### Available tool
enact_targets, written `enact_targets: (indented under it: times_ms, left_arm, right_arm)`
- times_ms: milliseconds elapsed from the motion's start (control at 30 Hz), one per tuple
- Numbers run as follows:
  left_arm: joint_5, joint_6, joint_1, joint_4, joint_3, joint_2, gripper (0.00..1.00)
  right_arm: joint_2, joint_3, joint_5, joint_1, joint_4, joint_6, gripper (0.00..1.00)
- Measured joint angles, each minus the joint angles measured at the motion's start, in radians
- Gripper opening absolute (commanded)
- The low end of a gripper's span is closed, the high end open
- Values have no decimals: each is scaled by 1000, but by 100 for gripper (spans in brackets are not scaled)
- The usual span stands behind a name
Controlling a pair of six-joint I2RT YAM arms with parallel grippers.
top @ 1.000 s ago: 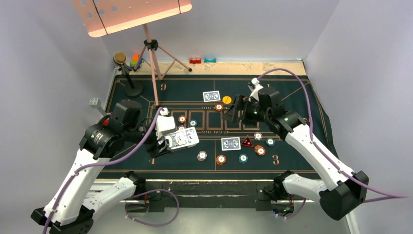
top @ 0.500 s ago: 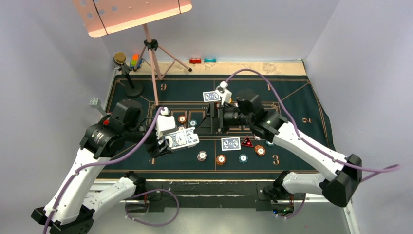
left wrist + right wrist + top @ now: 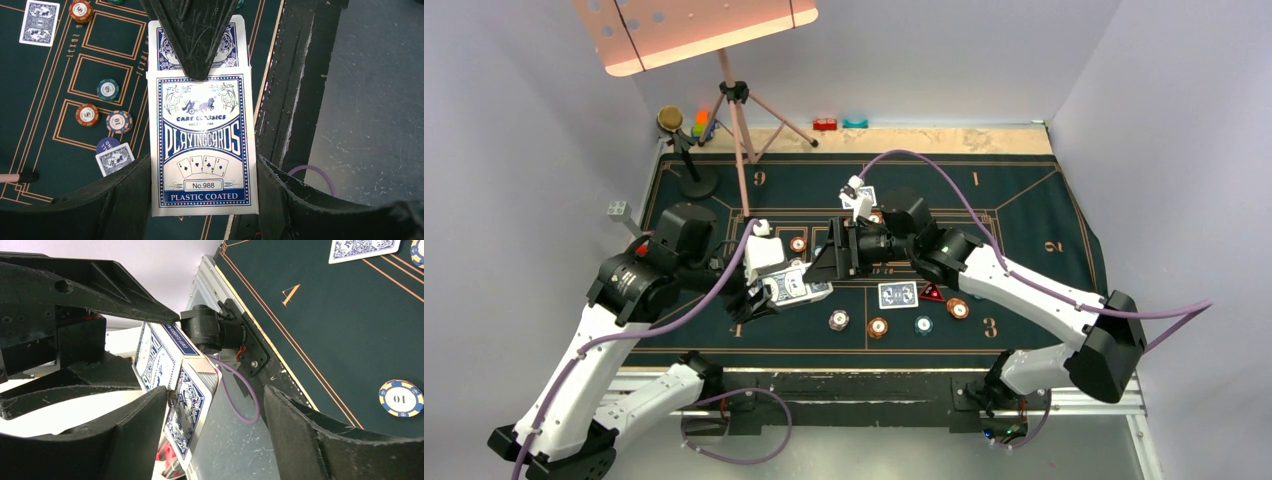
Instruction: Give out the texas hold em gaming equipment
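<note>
My left gripper [image 3: 767, 292] is shut on a blue-and-white playing card box [image 3: 792, 287], held above the mat's near left. In the left wrist view the box [image 3: 202, 145] sits between my fingers, with patterned-back cards [image 3: 162, 50] sticking out of its far end. My right gripper [image 3: 824, 262] is open at that end. In the right wrist view its jaws [image 3: 215, 400] straddle the protruding cards [image 3: 187, 405], with one finger beside the card back. A loose card [image 3: 897, 294], a red triangular marker [image 3: 932, 292] and several chips [image 3: 878, 326] lie on the green mat [image 3: 1024, 200].
A tripod stand [image 3: 742, 150] and a small round-based stand [image 3: 686, 160] are at the mat's back left, near toy blocks [image 3: 702, 125]. Another card [image 3: 39, 22], a blue disc [image 3: 107, 145] and chips [image 3: 107, 89] lie mid-mat. The table's front rail [image 3: 285, 100] runs close by.
My right arm has swung left from the mat's right centre to the open end of the card box. My left arm has held still with the box.
</note>
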Motion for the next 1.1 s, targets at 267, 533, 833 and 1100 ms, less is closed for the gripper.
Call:
enact_targets:
  times_ms: [267, 533, 833, 1100]
  left_arm:
    - [0, 0, 0, 0, 0, -2, 0]
    - [0, -2, 0, -3, 0, -2, 0]
    - [0, -6, 0, -12, 2, -3, 0]
    - [0, -6, 0, -13, 6, -5, 0]
  right_arm:
    - [-1, -6, -1, -1, 13, 18, 55]
    - [-46, -33, 0, -26, 9, 23, 47]
    - [-89, -55, 0, -64, -18, 17, 37]
    - [-148, -53, 1, -130, -78, -7, 18]
